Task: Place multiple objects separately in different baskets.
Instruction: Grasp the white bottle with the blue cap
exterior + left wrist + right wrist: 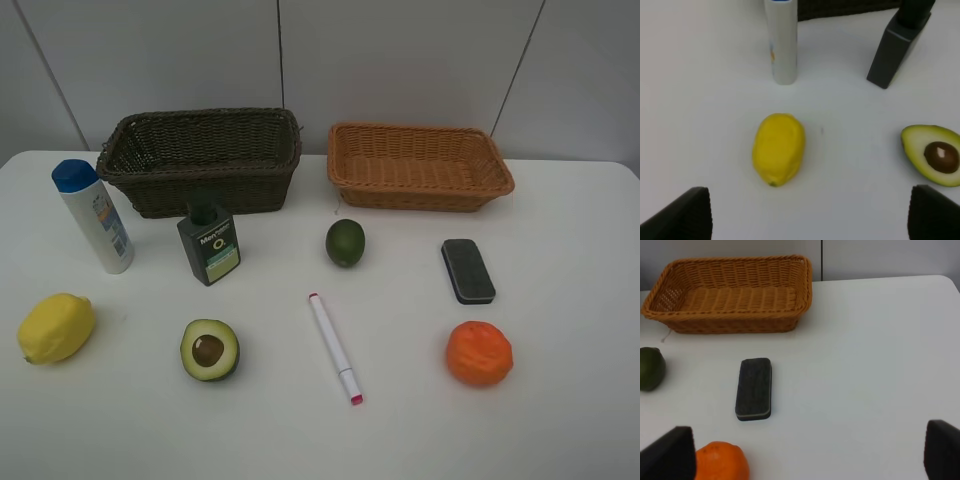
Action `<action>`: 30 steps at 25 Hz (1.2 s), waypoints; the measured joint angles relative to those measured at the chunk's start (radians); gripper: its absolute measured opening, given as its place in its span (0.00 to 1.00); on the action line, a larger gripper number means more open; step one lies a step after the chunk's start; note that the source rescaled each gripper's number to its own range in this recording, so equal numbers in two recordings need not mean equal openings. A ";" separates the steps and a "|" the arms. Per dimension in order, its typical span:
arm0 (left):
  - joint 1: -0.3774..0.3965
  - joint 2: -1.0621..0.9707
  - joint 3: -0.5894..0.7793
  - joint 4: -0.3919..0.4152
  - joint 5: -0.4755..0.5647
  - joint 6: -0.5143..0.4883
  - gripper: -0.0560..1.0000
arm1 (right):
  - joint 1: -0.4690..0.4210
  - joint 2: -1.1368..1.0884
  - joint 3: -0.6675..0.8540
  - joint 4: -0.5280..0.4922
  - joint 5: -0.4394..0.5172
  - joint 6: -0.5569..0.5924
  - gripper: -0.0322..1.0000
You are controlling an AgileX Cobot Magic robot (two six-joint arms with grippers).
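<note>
Neither gripper shows in the exterior high view. The dark brown basket (200, 190) and the orange-tan basket (415, 195) stand empty at the back. In front of them are the white bottle (92, 215), dark green bottle (208, 245), lime (345, 242), eraser (467, 270), lemon (56, 328), avocado half (210, 350), marker (335, 347) and orange (479, 353). My left gripper (810, 220) is open and empty, short of the lemon (778, 148). My right gripper (807, 455) is open and empty, short of the eraser (754, 388) and orange (721, 461).
All objects rest on a white table (560, 420) with a grey wall behind. The left wrist view also shows the white bottle (781, 40), green bottle (897, 45) and avocado (932, 155). The right wrist view shows the tan basket (730, 322) and lime (650, 368).
</note>
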 joint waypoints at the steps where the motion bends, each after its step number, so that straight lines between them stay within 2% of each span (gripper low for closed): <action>1: 0.000 0.088 -0.029 0.008 -0.007 -0.008 1.00 | 0.000 0.000 0.000 0.000 0.000 0.000 1.00; 8: 0.000 0.702 -0.324 0.011 -0.009 -0.028 1.00 | 0.000 0.000 0.000 0.000 0.000 0.000 1.00; 16: 0.000 1.132 -0.651 0.042 0.066 -0.035 1.00 | 0.000 0.000 0.000 0.000 -0.001 0.000 1.00; 21: 0.000 1.300 -0.729 0.065 0.061 -0.028 1.00 | 0.000 0.000 0.000 0.000 -0.001 0.000 1.00; 30: 0.000 1.482 -0.736 0.065 -0.029 -0.024 1.00 | 0.000 0.000 0.000 0.000 -0.001 0.000 1.00</action>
